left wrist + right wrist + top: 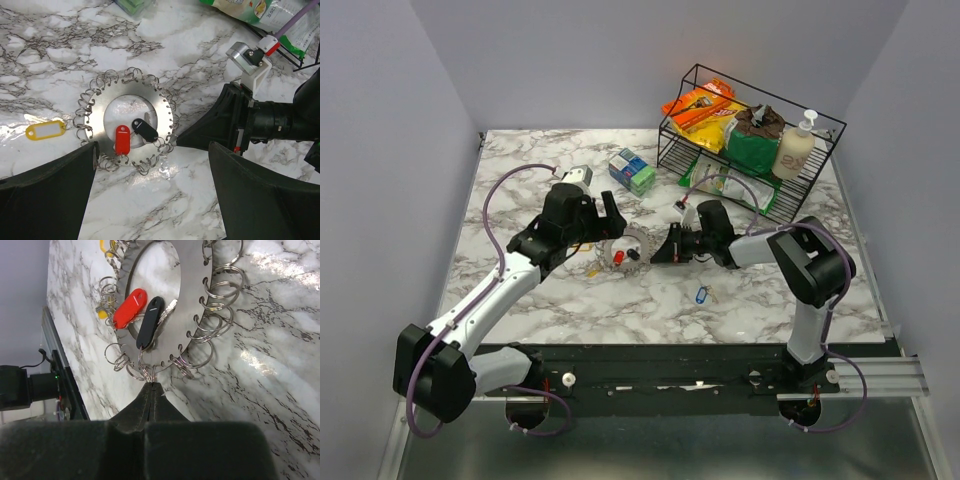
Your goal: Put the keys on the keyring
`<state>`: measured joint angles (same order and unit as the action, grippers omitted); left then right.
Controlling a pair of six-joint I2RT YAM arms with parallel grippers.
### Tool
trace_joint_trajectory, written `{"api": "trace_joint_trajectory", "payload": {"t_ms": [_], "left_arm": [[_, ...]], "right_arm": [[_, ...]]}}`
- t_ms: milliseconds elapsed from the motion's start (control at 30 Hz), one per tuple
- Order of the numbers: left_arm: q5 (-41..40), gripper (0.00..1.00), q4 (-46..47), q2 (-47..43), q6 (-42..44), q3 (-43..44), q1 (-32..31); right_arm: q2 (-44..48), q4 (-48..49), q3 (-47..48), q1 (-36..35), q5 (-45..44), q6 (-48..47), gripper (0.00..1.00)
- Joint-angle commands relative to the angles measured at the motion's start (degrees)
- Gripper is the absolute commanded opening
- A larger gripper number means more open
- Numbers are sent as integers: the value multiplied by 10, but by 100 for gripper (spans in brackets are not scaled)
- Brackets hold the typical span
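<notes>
The keyring point(165, 107) is a flat silvery disc edged with many small wire loops, lying on the marble; it also shows in the top view point(638, 240) and the right wrist view point(187, 300). A red key tag point(122, 139) and a black one point(145, 130) lie in its middle hole. A yellow tag point(46, 130) lies loose to its left. A blue tag point(700, 295) lies apart, nearer the front. My right gripper point(151, 385) is shut on one edge loop of the keyring. My left gripper point(152, 150) is open and empty, hovering over the keyring's near edge.
A black wire rack point(820, 165) with snack bags and a bottle stands at the back right. A blue-green carton point(632, 170) sits behind the keyring. The right arm point(270, 122) lies close to the left gripper's right finger.
</notes>
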<state>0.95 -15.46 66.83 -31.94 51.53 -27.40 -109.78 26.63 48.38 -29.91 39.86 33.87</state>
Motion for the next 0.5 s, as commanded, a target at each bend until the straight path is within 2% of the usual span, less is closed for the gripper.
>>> {"api": "trace_joint_trajectory", "payload": {"t_ms": [0,467], "left_arm": [[-24,99,-5,-15,12,9,-2],[-18,99,-9,-32,35,10,-2]], "right_arm": [[32,-29,6,1,-10,-29,1],[106,-88,13,-1,4,-106,1]]}}
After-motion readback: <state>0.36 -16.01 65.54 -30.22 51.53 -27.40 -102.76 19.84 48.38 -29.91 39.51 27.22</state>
